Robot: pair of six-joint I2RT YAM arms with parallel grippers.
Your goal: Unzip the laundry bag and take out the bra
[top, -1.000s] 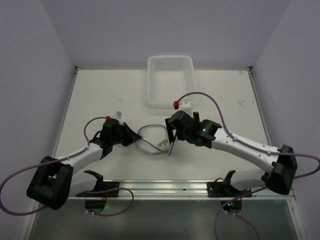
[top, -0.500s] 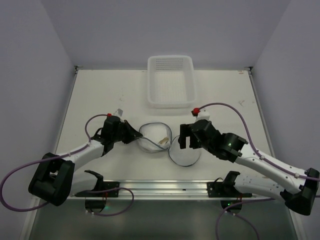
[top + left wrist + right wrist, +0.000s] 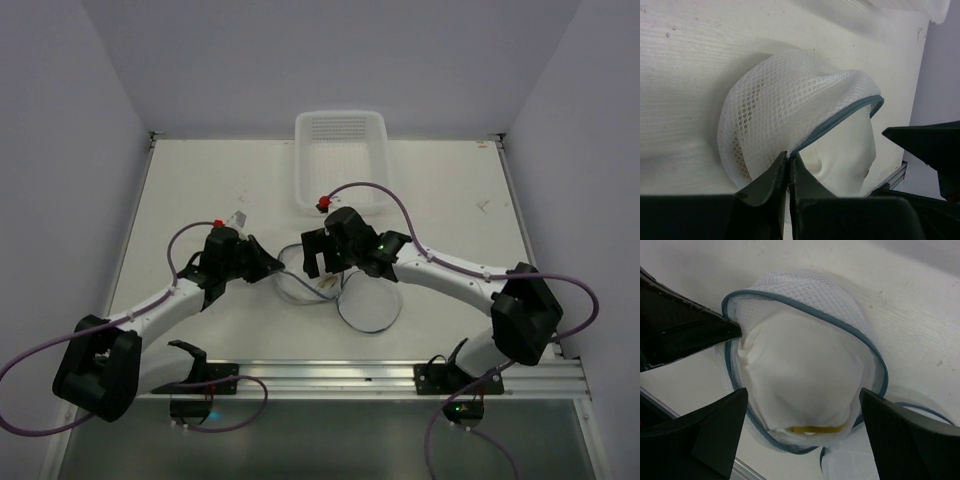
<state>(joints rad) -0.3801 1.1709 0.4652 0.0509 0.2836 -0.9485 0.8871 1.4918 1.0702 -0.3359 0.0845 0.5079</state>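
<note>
Now: one side clamped, other spread wide

My left gripper (image 3: 789,157) is clamped on the laundry bag (image 3: 775,100) at its zip rim; my right gripper (image 3: 802,395) hangs wide apart over the bag's gaping mouth, holding nothing; the white bra (image 3: 800,370) sits inside; the bag lies on the table (image 3: 200,190) between both arms.

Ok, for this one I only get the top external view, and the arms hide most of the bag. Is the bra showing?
Observer: Yes. The right wrist view shows the laundry bag with its zip rim gaping and a white bra cup exposed inside.
Operator: Left arm holding anything?
Observer: In the left wrist view the left fingers are shut on the bag's mesh edge beside the zip.
Operator: And the right?
Observer: The right fingers stand wide open, one each side of the cup.
</note>
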